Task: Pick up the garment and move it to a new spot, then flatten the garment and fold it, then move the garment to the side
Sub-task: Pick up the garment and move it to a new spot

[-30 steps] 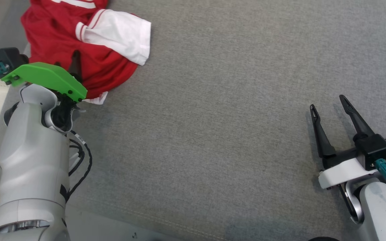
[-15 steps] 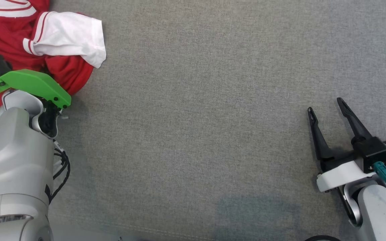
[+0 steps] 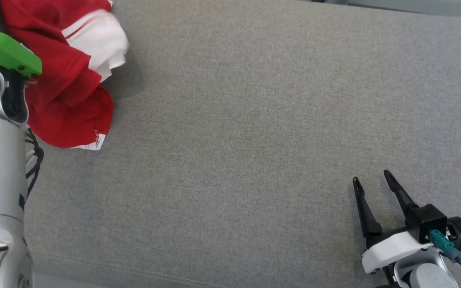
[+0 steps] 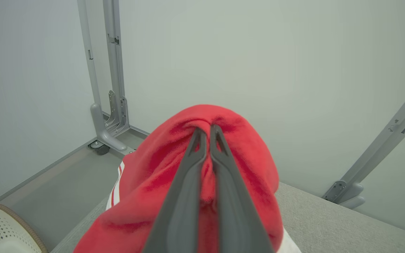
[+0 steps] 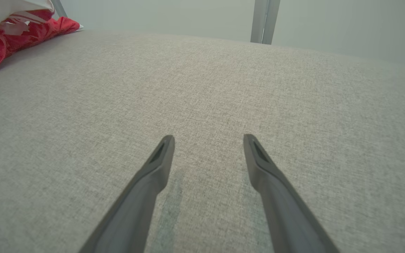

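The left gripper (image 4: pixel 207 135) is pinching the red-and-white jersey (image 4: pixel 251 165), apparently holding part off the grey upholstery (image 3: pixel 234 120). The right gripper (image 3: pixel 370 181) is sitting spread-fingered, empty

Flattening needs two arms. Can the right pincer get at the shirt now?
Probably, after a long reach: only grey surface lies between the open right pincer and the shirt, which the left pincer grips shut.

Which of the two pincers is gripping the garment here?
The left pincer: it is shut on a fold of the red garment. The right pincer stands open over bare grey surface, away from it.
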Motion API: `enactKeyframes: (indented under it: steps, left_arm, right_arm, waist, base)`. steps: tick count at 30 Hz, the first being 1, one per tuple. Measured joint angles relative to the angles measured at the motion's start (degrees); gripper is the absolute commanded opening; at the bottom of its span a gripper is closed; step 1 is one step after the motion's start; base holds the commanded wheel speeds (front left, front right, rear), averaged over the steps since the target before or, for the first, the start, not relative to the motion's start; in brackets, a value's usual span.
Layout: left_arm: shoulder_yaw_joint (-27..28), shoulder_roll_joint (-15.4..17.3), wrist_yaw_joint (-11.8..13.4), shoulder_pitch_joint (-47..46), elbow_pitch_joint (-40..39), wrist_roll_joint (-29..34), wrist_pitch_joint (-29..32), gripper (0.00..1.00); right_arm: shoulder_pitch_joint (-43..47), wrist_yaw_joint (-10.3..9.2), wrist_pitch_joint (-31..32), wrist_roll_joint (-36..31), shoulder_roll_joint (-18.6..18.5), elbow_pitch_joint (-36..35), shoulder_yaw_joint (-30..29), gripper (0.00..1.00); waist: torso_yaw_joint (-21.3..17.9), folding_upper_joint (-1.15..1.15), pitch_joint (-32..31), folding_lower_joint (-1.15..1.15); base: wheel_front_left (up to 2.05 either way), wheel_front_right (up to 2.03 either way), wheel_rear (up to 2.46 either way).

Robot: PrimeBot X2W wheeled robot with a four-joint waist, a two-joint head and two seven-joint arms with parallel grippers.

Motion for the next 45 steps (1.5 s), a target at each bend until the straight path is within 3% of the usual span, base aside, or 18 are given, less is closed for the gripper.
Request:
enactKeyframes:
  steps: [4,8,18,23,30,36,42,43,44,45]
  left_arm:
    - [-1.5,1.5,-0.1,-0.6,-4.8,1.1,1.7,0.00]
    - [-3.3,0.1,-0.1,-0.7,-12.9,0.2,4.4,0.00]
    - [-13.8,-8.1,-0.1,11.4,-49.1,-6.4,18.4,0.00]
    - [-21.3,-10.0,2.8,22.5,-65.2,-9.3,24.2,0.00]
    - [-26.6,-9.9,5.6,31.6,-66.6,-8.8,26.9,0.00]
    - [-27.5,-8.3,6.4,34.2,-53.5,-6.9,25.3,0.00]
    - [-29.2,-10.0,4.1,32.4,-39.9,-7.4,20.3,0.00]
    - [-29.4,-10.1,4.1,32.1,-38.0,-7.3,19.7,0.43]
    - [-29.7,-10.0,4.2,31.6,-36.5,-6.5,18.7,1.00]
    - [-29.6,-10.1,4.6,31.3,-35.4,-5.9,17.8,1.00]
  right_arm:
    - [1.5,0.00,0.0,1.3,0.9,0.4,0.0,1.00]
    - [2.6,0.00,0.0,2.0,1.6,0.4,-0.7,1.00]
    - [3.5,0.00,0.0,2.3,2.3,-0.7,-2.1,1.00]
    - [3.4,0.00,0.0,2.5,2.8,-1.2,-2.3,1.00]
    - [2.3,0.00,0.0,2.9,3.1,-1.8,-2.7,1.00]
    - [2.1,0.00,0.0,3.8,3.3,-2.0,-3.2,1.00]
    - [1.7,0.00,0.0,5.2,3.3,-1.9,-2.8,1.00]
    - [1.6,0.00,0.0,5.3,3.3,-1.9,-2.8,1.00]
    - [1.4,0.00,0.0,5.5,3.3,-1.9,-2.8,1.00]
    - [1.2,0.00,0.0,5.5,3.3,-1.9,-2.8,1.00]
  waist:
    - [-0.1,0.00,-3.5,0.00]
    - [-0.7,0.00,-6.6,0.00]
    - [-5.5,0.00,-9.8,0.00]
    - [-9.5,0.00,-9.4,0.00]
    - [-13.9,0.00,-8.2,0.00]
    - [-18.3,0.00,-6.5,0.00]
    - [-21.4,0.00,-4.7,0.00]
    - [-21.7,0.00,-4.5,0.00]
    - [-22.0,0.00,-4.2,0.00]
    - [-22.2,0.00,-4.1,0.00]
  base:
    - [0.00,0.00,0.00]
    - [0.00,0.00,0.00]
    - [0.00,0.00,0.00]
    - [0.00,0.00,0.00]
    - [0.00,0.00,0.00]
    - [0.00,0.00,0.00]
    - [0.00,0.00,0.00]
    - [0.00,0.00,0.00]
    - [0.00,0.00,0.00]
    - [0.00,0.00,0.00]
